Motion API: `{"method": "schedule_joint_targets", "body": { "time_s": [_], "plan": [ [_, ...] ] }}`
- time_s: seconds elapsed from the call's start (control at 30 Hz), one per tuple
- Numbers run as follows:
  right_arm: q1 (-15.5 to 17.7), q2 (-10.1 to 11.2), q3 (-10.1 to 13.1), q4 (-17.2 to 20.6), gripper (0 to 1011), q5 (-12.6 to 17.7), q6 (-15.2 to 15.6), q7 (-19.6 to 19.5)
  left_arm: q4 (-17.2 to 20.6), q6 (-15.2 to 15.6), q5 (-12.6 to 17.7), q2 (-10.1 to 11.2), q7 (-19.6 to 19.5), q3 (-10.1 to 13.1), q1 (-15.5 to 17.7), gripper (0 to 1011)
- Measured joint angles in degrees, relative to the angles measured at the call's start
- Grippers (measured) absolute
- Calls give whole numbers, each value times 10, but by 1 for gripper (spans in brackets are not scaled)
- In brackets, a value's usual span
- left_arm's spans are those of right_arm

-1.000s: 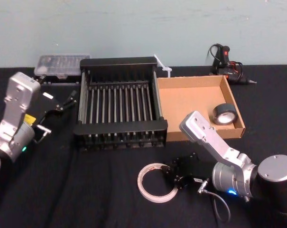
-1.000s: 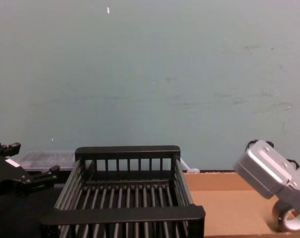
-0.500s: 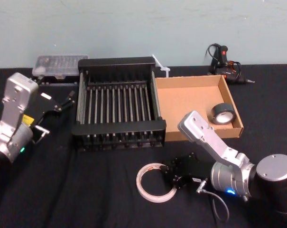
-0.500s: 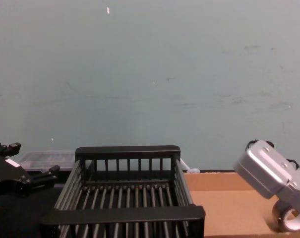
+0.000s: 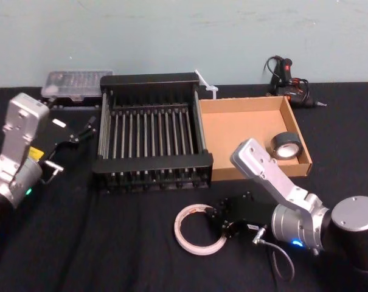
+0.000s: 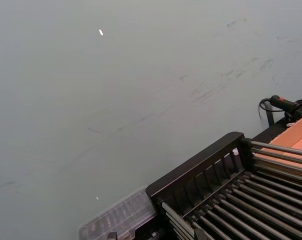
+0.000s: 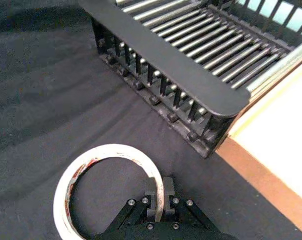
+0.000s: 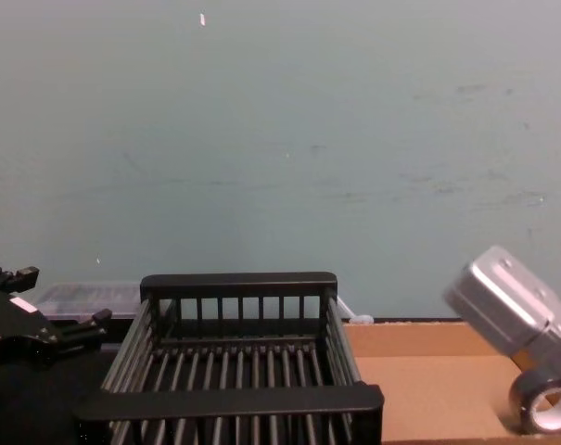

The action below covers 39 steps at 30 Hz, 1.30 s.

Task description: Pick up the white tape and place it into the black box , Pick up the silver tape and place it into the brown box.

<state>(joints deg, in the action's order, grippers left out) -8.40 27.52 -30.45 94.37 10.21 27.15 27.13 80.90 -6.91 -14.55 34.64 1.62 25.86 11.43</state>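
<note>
White tape ring [image 7: 108, 149] is sitting low over the black cloth [image 5: 129, 243], and the right pincer [image 7: 157, 192] has it by the near side of the rim: one finger inside the hole, one outside, pinched together on the thin wall. Can't honestly tell if the ring is resting on the cloth or just off it. Straight out past that pincer's fingertips is the black crate [image 5: 153, 163], front rim close by but not touching the ring, nothing lying on its bars. Off to the pincer's right, and a bit further out, is the cardboard tray [image 5: 238, 131], butted up against the crate's side. The grey tape [image 5: 286, 145] is lying in there, against the tray's wall on the side away from the crate. The left pincer [image 5: 74, 143] is way over on the other side of the crate, well apart from the ring, fingers spread and holding nothing, with a clear plastic case [image 5: 74, 82] just beyond it by the wall.
</note>
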Motion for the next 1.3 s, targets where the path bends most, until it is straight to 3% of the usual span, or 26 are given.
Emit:
{"method": "schedule_joint_targets", "body": {
  "time_s": [0.47, 0.83, 1.1, 1.3],
  "plan": [
    [15, 10, 36, 28, 99, 20, -5, -12, 0, 0, 0, 0, 0, 0, 0, 1001],
    [38, 42, 90, 50, 99, 56, 4, -25, 0, 0, 0, 0, 0, 0, 0, 1001],
    [46, 57, 119, 53, 99, 68, 6, -42, 0, 0, 0, 0, 0, 0, 0, 1001],
    [41, 55, 130, 46, 99, 71, 6, -53, 0, 0, 0, 0, 0, 0, 0, 1001]
  ]
}}
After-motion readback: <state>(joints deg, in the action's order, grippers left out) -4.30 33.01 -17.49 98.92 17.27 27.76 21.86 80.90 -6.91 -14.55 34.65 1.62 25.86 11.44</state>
